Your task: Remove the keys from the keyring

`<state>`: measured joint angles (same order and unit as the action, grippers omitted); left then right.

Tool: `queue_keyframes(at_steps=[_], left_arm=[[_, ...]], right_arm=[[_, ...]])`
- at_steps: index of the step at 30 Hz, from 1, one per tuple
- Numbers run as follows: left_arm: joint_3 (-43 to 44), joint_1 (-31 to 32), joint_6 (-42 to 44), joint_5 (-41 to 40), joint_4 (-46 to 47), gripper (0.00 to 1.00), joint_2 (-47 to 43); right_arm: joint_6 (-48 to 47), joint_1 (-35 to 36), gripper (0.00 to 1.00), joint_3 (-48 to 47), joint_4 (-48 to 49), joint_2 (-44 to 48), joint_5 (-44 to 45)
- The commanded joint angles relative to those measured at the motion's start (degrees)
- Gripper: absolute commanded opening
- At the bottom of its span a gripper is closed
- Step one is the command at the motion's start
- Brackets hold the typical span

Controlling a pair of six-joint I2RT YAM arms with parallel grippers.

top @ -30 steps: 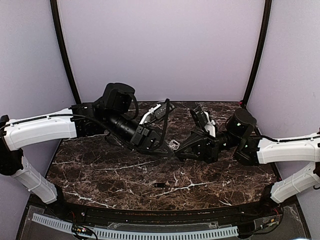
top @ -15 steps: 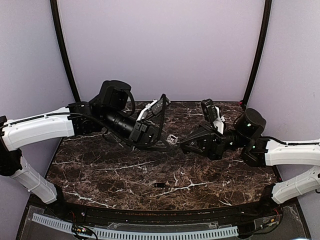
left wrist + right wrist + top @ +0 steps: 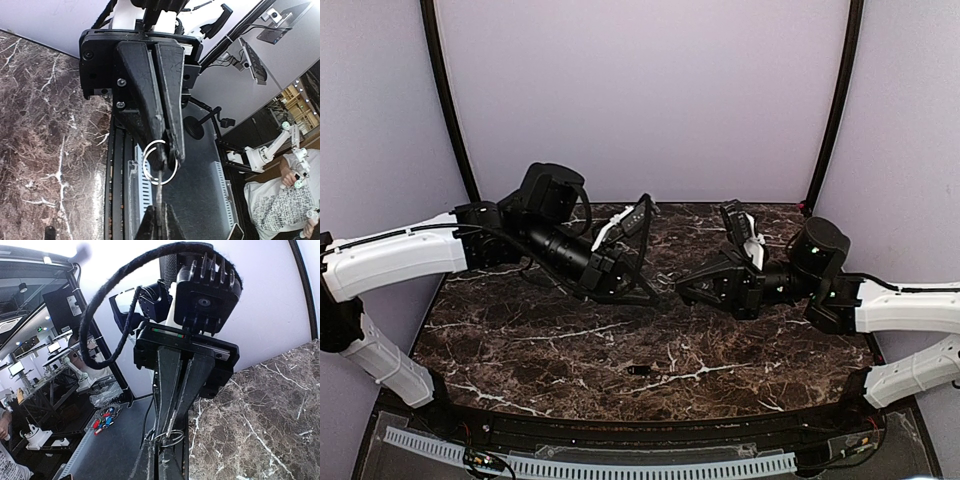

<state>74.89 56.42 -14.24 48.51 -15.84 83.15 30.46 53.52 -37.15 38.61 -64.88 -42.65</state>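
Note:
My two grippers meet tip to tip above the middle of the marble table (image 3: 520, 340). The left gripper (image 3: 658, 296) is shut on a key (image 3: 159, 194), a thin silvery strip seen edge-on that runs from its fingers (image 3: 150, 225) into the keyring (image 3: 176, 170). The right gripper (image 3: 682, 290) is shut on that wire keyring (image 3: 175, 441). In the right wrist view the key (image 3: 171, 418) glints between the left gripper's jaws. Another key (image 3: 640, 370), small and dark, lies loose on the table nearer the front edge.
A white slotted cable tray (image 3: 590, 465) runs along the near edge below the table. Black frame posts (image 3: 445, 100) stand at the back corners against the pale walls. Both forearms hang high over the back half of the table.
The right arm's wrist has swung to the right and back a little. The left gripper has tipped lower. The meeting point has barely shifted, and both grippers have stayed shut.

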Motion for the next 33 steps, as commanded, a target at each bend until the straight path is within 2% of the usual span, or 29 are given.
queue_keyframes(at_steps=[1,9,19,25,33], left_arm=[[1.3,-0.2,5.2,-2.9,-4.5,0.0,-3.0],[1.4,-0.1,9.0,-8.2,-6.6,0.0,-3.7],[0.9,-0.1,9.7,-10.2,-7.5,0.0,-3.3],[0.5,-0.1,9.1,-15.3,-7.6,0.0,-4.1],[-0.5,-0.1,8.5,-19.1,-6.6,0.0,-5.0]], right_arm=[[-1.4,0.3,0.0,-0.2,-0.1,2.1,4.6],[-3.2,0.1,0.0,-2.1,-7.3,2.2,10.5],[-2.3,-0.1,0.0,-2.6,-7.6,2.3,12.1],[-3.4,-0.8,0.0,-1.5,-7.2,3.5,9.8],[-3.3,-1.4,0.0,-2.3,-7.4,3.1,1.8]])
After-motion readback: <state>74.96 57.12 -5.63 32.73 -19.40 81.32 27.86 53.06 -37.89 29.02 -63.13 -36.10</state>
